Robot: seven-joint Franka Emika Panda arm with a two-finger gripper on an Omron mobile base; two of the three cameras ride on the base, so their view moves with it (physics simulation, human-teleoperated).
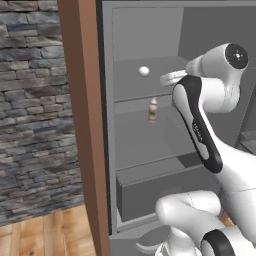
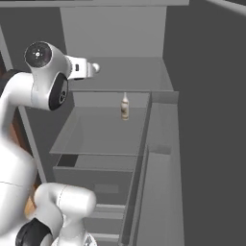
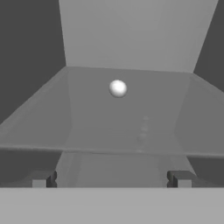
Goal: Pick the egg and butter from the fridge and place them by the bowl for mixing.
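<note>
A tall fridge (image 1: 145, 30) stands open, its inside plain matte grey with flat shelves and a boxy grey drawer (image 1: 160, 192) at the bottom. On the upper shelf (image 3: 109, 127) rests the egg (image 1: 144, 71), a small, smooth, white ball, sitting alone toward the middle of the shelf with bare grey surface all around it. One shelf down stands a small bottle (image 1: 153, 110), upright, with a pale cap and a brownish body, well below the egg. The white arm with dark joints reaches into the upper shelf space, and its end effector (image 3: 111, 178) faces the egg from the shelf's front edge, the two dark fingertips (image 3: 43, 179) spread wide apart with nothing between them; the egg lies ahead of them, not touched. To the left of the fridge runs a brown wooden panel (image 1: 82, 125), smooth and upright, and beyond it a rough wall of grey stacked stone (image 1: 32, 110) above a light plank floor (image 1: 45, 232).
</note>
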